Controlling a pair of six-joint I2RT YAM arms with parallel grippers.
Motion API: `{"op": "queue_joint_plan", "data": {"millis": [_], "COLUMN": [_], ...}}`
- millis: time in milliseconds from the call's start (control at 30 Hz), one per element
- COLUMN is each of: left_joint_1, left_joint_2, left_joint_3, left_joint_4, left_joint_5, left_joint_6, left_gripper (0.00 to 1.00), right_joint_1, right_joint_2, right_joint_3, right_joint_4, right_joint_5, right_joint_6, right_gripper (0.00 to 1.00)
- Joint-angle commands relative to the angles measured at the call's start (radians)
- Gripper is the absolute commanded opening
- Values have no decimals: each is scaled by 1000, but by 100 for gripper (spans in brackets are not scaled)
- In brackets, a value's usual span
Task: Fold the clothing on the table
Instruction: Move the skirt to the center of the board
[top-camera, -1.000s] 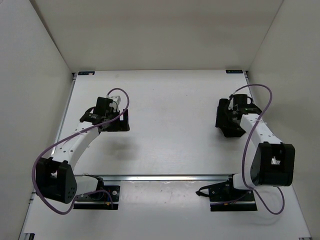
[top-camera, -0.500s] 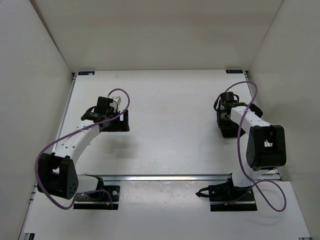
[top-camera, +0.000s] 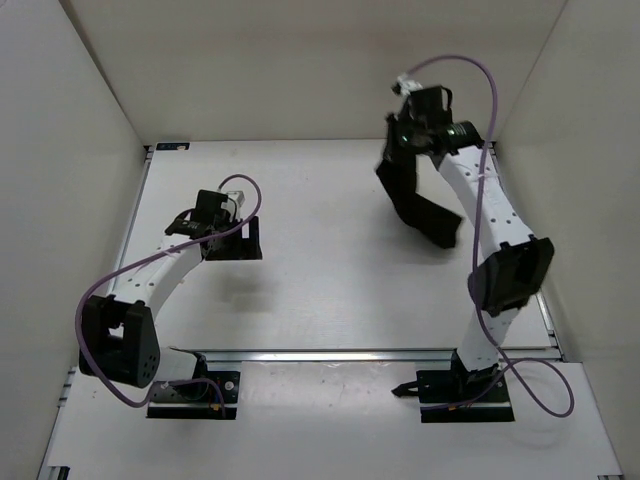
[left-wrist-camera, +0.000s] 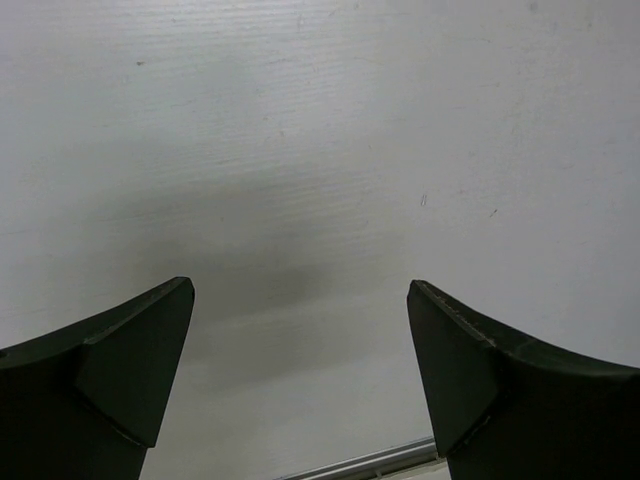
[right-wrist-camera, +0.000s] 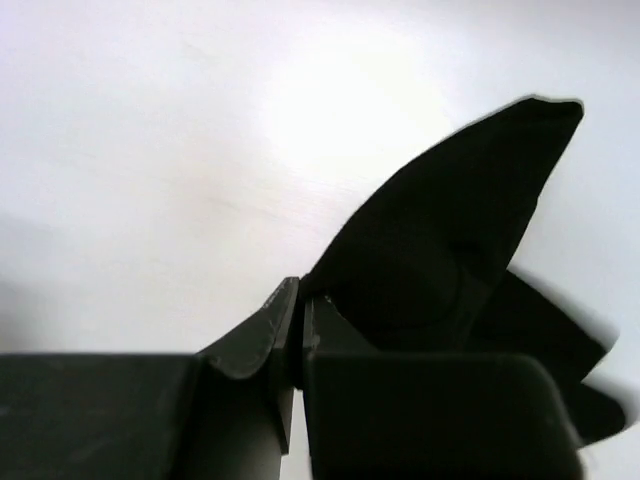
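The clothing (top-camera: 415, 205) is a plain black soft piece hanging in the air at the right rear of the table (top-camera: 330, 280). Its lower end trails toward the surface. My right gripper (top-camera: 402, 148) is raised high and shut on the top edge of it. In the right wrist view the fingertips (right-wrist-camera: 300, 292) pinch the fabric, and the clothing (right-wrist-camera: 450, 260) spreads out beyond them. My left gripper (top-camera: 243, 240) stands open low over the left half of the table. In the left wrist view the left gripper (left-wrist-camera: 300, 292) holds nothing, with bare white surface between its fingers.
White panels wall the table on the left (top-camera: 70, 200), back (top-camera: 320, 70) and right (top-camera: 580, 150). A metal rail (top-camera: 330, 355) runs across the near side in front of both arm bases. A purple cable (top-camera: 470, 70) loops above the right wrist.
The right gripper shut on the clothing and rose toward the back wall, lifting the cloth off the table. The left arm barely moved.
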Motion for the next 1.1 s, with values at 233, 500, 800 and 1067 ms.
{"op": "queue_joint_plan", "data": {"millis": [233,500,800,1067], "left_joint_1": [103,109,72,-207], "left_joint_2": [-80,-164,-183,-129], "left_joint_3": [29,8,-44,-205], "left_joint_4": [22,13,26,367], "left_joint_5": [17,45,141,336], "left_joint_6": [-76,-87,-93,-473], "left_gripper": [99,99,99,98], "right_joint_1": [143,0,34,-1], "right_joint_2": [17,-261,-307,-345], "right_joint_3": [478,-371,-826,-878], "right_joint_4": [78,293,388,404], "right_joint_5": [-313,-403,-445,-466], "right_joint_6": [132,187,214,204], "right_gripper": [1,0,0,0]}}
